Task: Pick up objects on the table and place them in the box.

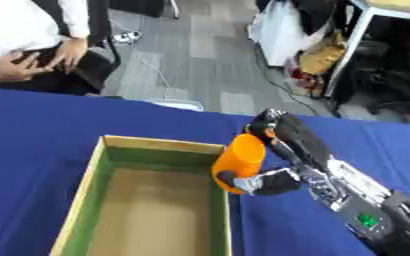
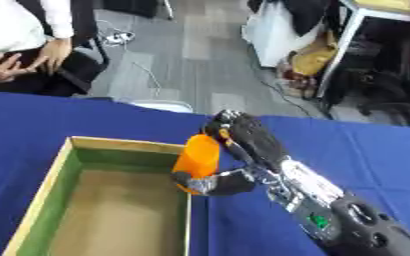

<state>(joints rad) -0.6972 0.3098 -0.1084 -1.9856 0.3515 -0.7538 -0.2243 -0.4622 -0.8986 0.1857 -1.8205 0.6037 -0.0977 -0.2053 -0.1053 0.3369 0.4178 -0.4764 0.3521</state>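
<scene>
An orange bottle-like object [image 1: 240, 161] hangs over the right wall of the box [image 1: 89, 172], held upright. My right hand [image 1: 289, 145] is shut on it, fingers curled over its far side and the thumb [image 1: 268, 183] pressed near its bottom. The box is an open cardboard tray with green inner walls and a bare brown floor; nothing lies inside it. My right arm [image 2: 331, 210] comes in from the lower right. My left hand shows in neither view.
The table wears a blue cloth [image 1: 33, 130]. Beyond its far edge is grey floor with cables, bags and table legs [image 1: 348, 50]. A seated person [image 1: 25, 45] is at the far left, not touching anything on the table.
</scene>
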